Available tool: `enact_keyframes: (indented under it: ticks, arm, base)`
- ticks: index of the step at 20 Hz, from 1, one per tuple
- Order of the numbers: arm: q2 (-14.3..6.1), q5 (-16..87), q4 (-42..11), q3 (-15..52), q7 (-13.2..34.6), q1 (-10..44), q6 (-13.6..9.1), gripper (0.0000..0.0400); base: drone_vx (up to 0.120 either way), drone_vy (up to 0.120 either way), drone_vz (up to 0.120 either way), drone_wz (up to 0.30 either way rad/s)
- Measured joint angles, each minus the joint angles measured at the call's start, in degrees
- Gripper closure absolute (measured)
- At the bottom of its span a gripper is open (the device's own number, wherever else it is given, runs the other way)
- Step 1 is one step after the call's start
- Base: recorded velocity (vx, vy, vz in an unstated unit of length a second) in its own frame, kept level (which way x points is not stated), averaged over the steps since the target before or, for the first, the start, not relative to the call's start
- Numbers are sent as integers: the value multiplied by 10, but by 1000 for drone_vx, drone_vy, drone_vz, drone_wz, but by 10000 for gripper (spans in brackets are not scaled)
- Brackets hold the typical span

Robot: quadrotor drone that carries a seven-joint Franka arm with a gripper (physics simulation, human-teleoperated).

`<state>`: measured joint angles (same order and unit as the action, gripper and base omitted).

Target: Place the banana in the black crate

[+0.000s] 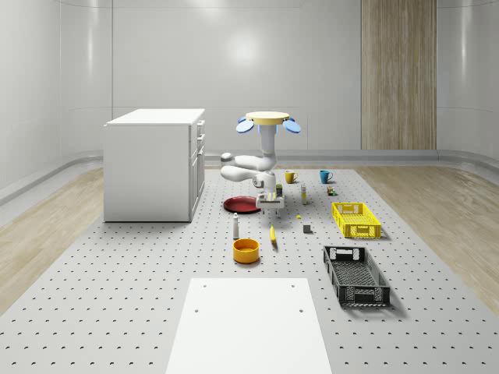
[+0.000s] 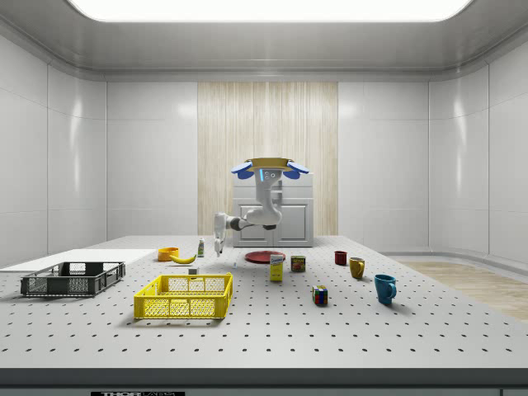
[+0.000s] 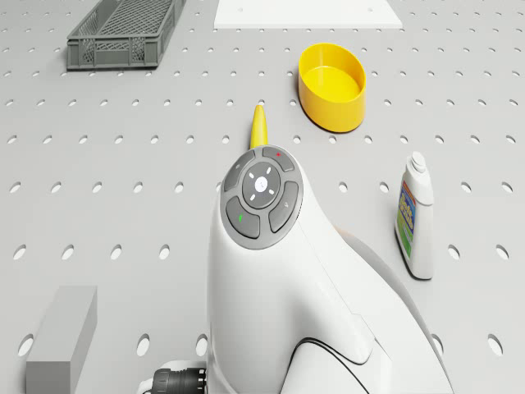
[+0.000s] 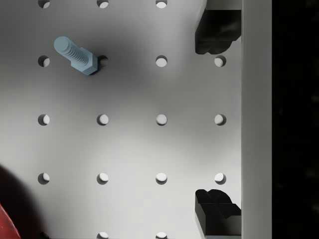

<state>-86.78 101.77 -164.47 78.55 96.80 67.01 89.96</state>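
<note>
Two black fingertips [image 4: 214, 30] spread wide apart over bare perforated table [image 4: 129, 149], holding nothing, a small blue bolt [image 4: 76, 55] lying below. Hovering drone [image 1: 269, 121] above the table near the red plate [image 1: 240, 205], arm hanging down and folded, gripper [image 1: 270, 204] pointing straight at the tabletop. Open floor between banana [image 1: 273, 236] and black crate [image 1: 355, 275]. Banana lying flat beside the yellow bowl [image 1: 245, 249], long axis running away from the whole-scene camera, well apart from the crate.

Yellow banana [image 1: 273, 235], black crate [image 1: 355, 275], yellow crate [image 1: 355, 220], red plate [image 1: 241, 205], white drone arm [image 3: 303, 295].
</note>
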Motion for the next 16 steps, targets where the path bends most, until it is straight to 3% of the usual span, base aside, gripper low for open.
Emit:
enact_keyframes:
  ticks: [8,11,16]
  arm:
    - [-5,-2,0,1,1,1,5,0]
    - [-7,-3,0,1,1,1,6,0]
    - [-10,-4,0,1,2,2,9,0]
  base:
    - [120,0,0,0]
    - [120,0,-93,0]
    - [120,0,0,0]
